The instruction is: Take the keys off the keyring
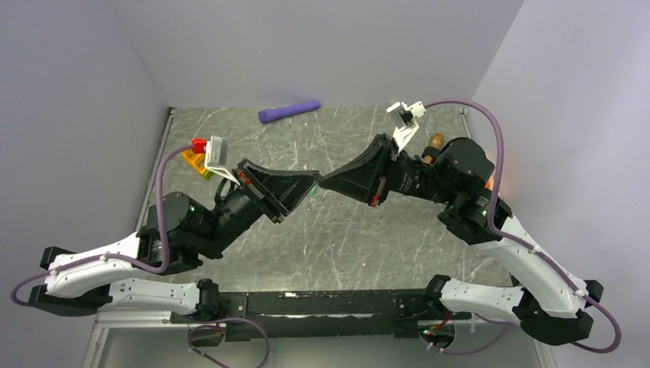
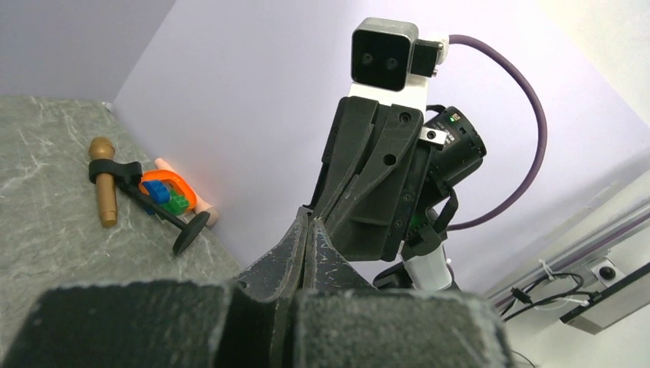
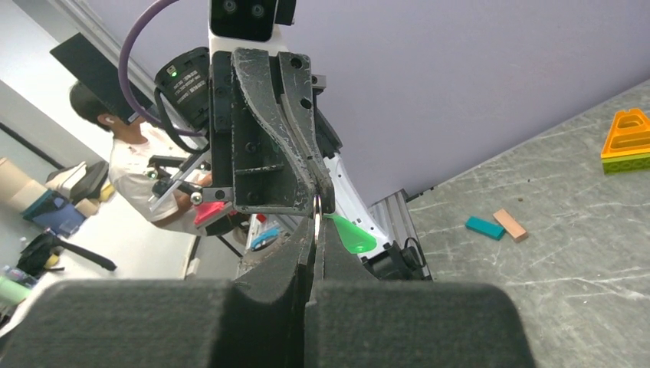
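My left tool [image 3: 320,198] and right tool [image 3: 313,244] meet tip to tip above the worktop [image 3: 582,253], both pinched shut on the thin keyring [image 3: 316,216]; the keys [image 3: 351,234], a tiny green tab, hang just beside; probably light, stiff, slippery; I'd pinch the flat faces.

Both arms fold inward, elbows out wide, forearms angled toward centre. Left gripper [image 1: 313,189] and right gripper [image 1: 323,182] meet tip to tip, wrists rolled so the cameras sit on the far side. Both sets of fingers [image 3: 283,261] are closed with no gap, pinching the thin keyring [image 3: 316,211] from opposite ends.
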